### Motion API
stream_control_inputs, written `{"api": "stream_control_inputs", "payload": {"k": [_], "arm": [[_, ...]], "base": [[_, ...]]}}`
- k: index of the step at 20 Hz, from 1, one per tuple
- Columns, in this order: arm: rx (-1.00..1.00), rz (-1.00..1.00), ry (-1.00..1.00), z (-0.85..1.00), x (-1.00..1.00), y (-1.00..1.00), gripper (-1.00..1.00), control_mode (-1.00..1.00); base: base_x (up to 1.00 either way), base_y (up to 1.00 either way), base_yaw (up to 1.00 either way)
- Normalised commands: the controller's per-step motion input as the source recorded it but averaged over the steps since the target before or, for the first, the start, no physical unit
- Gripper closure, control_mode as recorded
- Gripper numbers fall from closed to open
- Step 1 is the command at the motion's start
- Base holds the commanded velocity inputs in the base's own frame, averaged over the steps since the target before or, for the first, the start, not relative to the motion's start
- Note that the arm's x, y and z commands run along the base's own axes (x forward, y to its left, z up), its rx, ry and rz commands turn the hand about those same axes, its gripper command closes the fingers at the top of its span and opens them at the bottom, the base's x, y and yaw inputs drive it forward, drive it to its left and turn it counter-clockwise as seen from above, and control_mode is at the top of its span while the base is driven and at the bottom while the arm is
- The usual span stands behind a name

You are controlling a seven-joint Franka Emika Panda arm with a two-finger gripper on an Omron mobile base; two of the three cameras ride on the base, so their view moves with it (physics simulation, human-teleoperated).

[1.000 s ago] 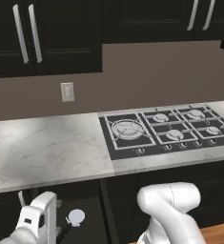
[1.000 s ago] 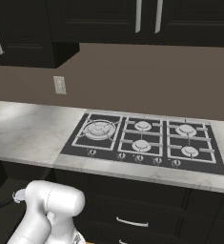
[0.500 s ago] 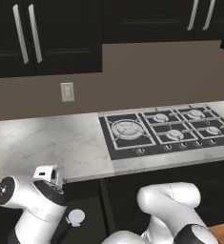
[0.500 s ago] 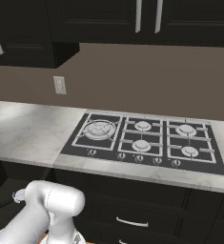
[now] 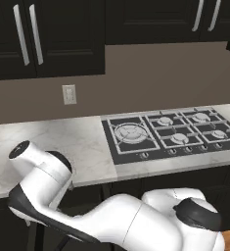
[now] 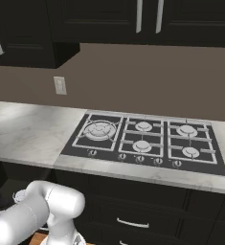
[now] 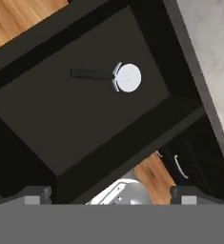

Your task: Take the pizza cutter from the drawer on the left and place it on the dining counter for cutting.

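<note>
Pizza cutter point(image 7: 114, 76) flat in open drawer point(image 7: 61, 119), beyond wide-spread pincer point(image 7: 111, 194).

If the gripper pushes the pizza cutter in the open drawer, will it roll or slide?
The pizza cutter lies flat on its side in the drawer, so it would probably slide or spin rather than roll. It looks stiff and light. The thin black handle probably gives the open gripper little to hold.

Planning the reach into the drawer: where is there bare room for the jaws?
The drawer floor is bare on every side of the pizza cutter, widest on the handle side toward the near wall. Tightest is between the wheel and the wall beside it.
</note>
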Motion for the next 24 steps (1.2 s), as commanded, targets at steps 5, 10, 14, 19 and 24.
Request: {"api": "stream_control_inputs", "payload": {"k": [5,10,14,19,24], "arm": [[0.1,-0.35,0.1,-0.24,0.04,0.0,-1.0,-1.0],[0.02,-0.29,0.01,-0.44,-0.02,-0.05,-1.0,-1.0],[0.03,-0.44,0.01,-0.31,-0.02,-0.09,-1.0,-1.0],[0.06,-0.48,0.01,-0.43,-0.02,-0.16,-1.0,-1.0],[0.01,-0.45,0.0,-0.51,-0.07,-0.31,-1.0,-1.0]], "base": [[0.0,0.0,0.0],[0.0,0.0,0.0],[0.0,0.0,0.0],[0.0,0.0,0.0],[0.0,0.0,0.0]]}}
